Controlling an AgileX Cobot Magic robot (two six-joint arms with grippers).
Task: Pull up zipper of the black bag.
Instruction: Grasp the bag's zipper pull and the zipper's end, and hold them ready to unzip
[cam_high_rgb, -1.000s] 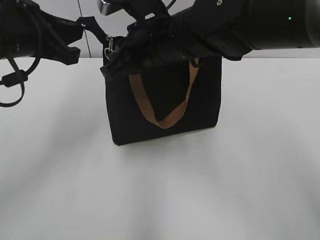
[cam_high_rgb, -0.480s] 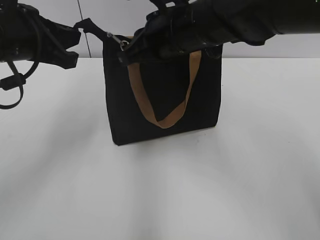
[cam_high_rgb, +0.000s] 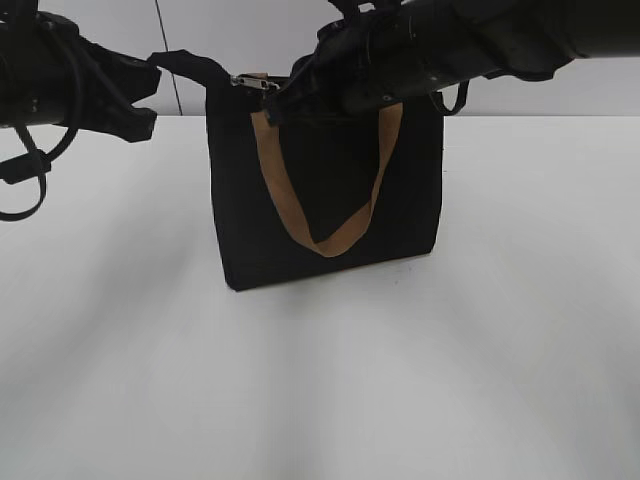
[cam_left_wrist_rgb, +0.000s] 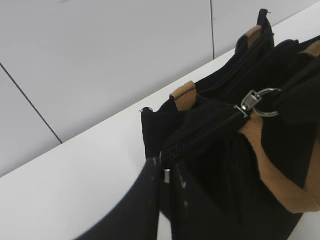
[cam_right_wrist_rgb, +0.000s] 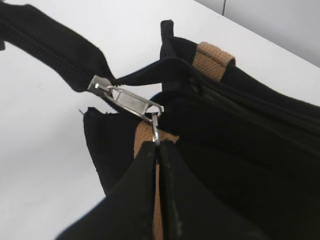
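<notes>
two grippers tug the zipper on the bag

the bag (cam_high_rgb: 330, 200) stands on the table (cam_high_rgb: 500, 350), soft and floppy. the left gripper (cam_left_wrist_rgb: 162, 172) pinches the zipper (cam_right_wrist_rgb: 125, 100) tail; the right gripper (cam_right_wrist_rgb: 159, 145) pinches the pull ring, the best spot. the bag's far side is hidden.

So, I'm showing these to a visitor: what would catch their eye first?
The black bag standing mid-table, a tan strap looping down its front. At its top left corner the silver zipper pull gleams, its ring pinched by the right gripper, while the left gripper holds the zipper's end.
</notes>
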